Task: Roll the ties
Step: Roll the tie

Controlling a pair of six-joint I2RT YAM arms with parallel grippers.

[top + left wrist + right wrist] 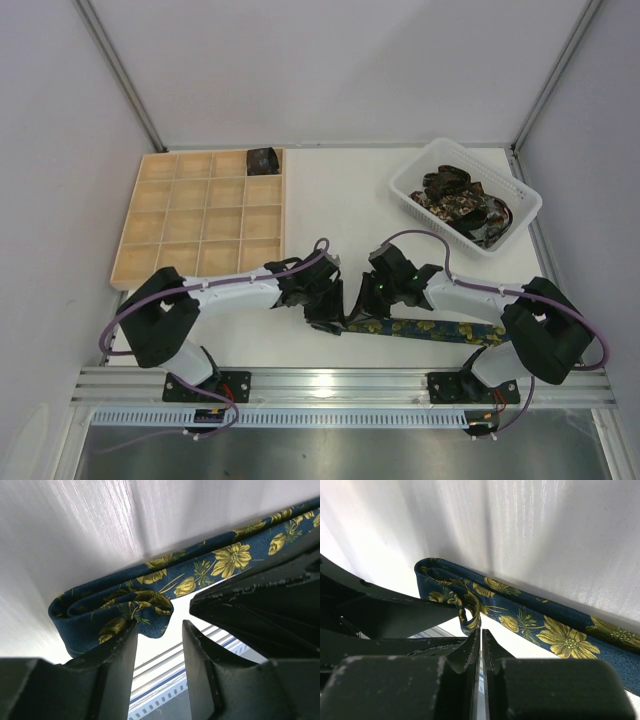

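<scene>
A navy tie with yellow-green flowers [430, 328] lies flat along the table's near edge. Its left end is folded over into a small roll [115, 611], which also shows in the right wrist view [451, 587]. My left gripper [326, 318] is open in the left wrist view [160, 630]. Its left finger [117, 652] touches the folded end and its lifted curl is between the jaws. My right gripper [366, 300] is shut in the right wrist view [480, 631], its tips just beside the lifted curl of the fold [469, 621]. The two grippers face each other closely over the fold.
A pale wooden grid tray [160, 225] stands at the back left with one dark rolled tie [263, 160] in its far right cell. A white slotted basket [520, 195] at the back right holds several dark ties [455, 200]. The metal rail [340, 382] runs along the near edge.
</scene>
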